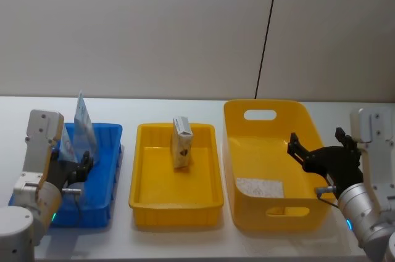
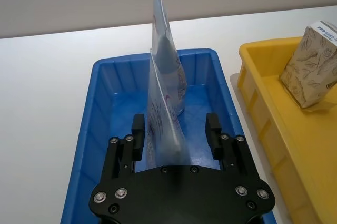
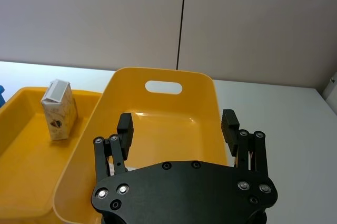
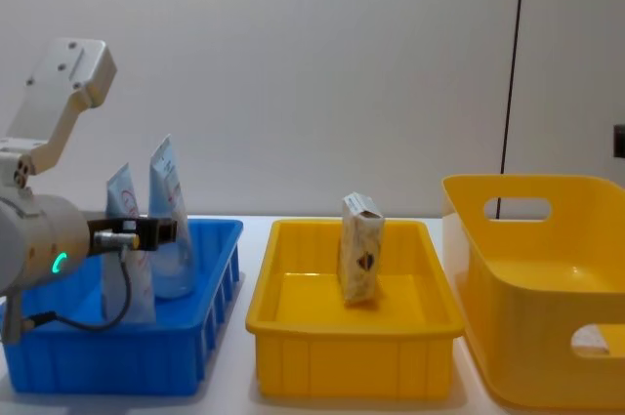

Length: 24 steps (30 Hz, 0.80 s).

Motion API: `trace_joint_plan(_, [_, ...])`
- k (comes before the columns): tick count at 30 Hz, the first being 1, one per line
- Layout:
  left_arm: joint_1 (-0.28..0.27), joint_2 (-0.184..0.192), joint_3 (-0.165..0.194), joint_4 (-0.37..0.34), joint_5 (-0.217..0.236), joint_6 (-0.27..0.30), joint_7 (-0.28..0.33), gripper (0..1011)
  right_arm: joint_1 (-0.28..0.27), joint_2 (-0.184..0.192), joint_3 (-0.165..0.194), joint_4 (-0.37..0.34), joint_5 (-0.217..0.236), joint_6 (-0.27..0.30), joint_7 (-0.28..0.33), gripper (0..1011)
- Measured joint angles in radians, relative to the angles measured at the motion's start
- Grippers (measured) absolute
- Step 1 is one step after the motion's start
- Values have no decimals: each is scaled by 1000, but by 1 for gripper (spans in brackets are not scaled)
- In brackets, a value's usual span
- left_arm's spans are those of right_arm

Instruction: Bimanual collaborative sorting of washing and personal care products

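Our left gripper [image 2: 175, 124] is spread around 1 upright tube [image 2: 164, 134] in the blue tray [image 2: 100, 103]; we'd worry a bump tips it. Right gripper [image 3: 177, 120] spread over the yellow bin [image 3: 210, 84]

Two upright tubes [image 1: 83, 120] crowd the blue tray [image 1: 105, 172]; the yellow basket [image 1: 235, 151] seems largely open.

Bright, even light, apparently from overhead, leaves only soft shadows. A pale flat item lies on the floor of the yellow bin [image 3: 202, 84] to the left of the right gripper [image 3: 177, 123]. The blue tray [image 2: 105, 108] darkens beneath the left gripper [image 2: 175, 123].
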Motion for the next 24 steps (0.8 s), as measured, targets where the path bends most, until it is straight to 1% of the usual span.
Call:
trace_joint_plan(2, [-6,-7,-1,14,2,-3,0,659,0,0,0,0,0,0,0,1004])
trace_joint_plan(3, [-10,-11,-1,24,3,-5,1,599,0,0,0,0,0,0,0,1004])
trace_joint_plan(4, [-12,-13,-1,28,4,-5,1,587,0,0,0,0,0,0,0,1003])
trace_joint_plan(7, [-18,-19,-1,40,8,-10,3,476,0,0,0,0,0,0,0,1004])
trace_joint_plan(8, [-20,-21,-1,44,10,-11,3,458,0,0,0,0,0,0,0,1004])
trace_joint_plan(9, [-22,-23,-1,49,12,-14,4,391,0,0,0,0,0,0,0,1004])
trace_joint_plan(11, [-24,-25,0,54,16,-19,5,353,0,0,0,0,0,0,0,1004])
trace_joint_plan(12, [-25,-26,1,56,18,-21,6,314,0,0,0,0,0,0,0,1004])
trace_joint_plan(19, [-30,-27,8,63,40,-48,7,260,0,0,0,0,0,0,0,1004])
trace_joint_plan(24, [-31,-18,15,50,58,-76,-1,235,0,0,0,0,0,0,0,1004])
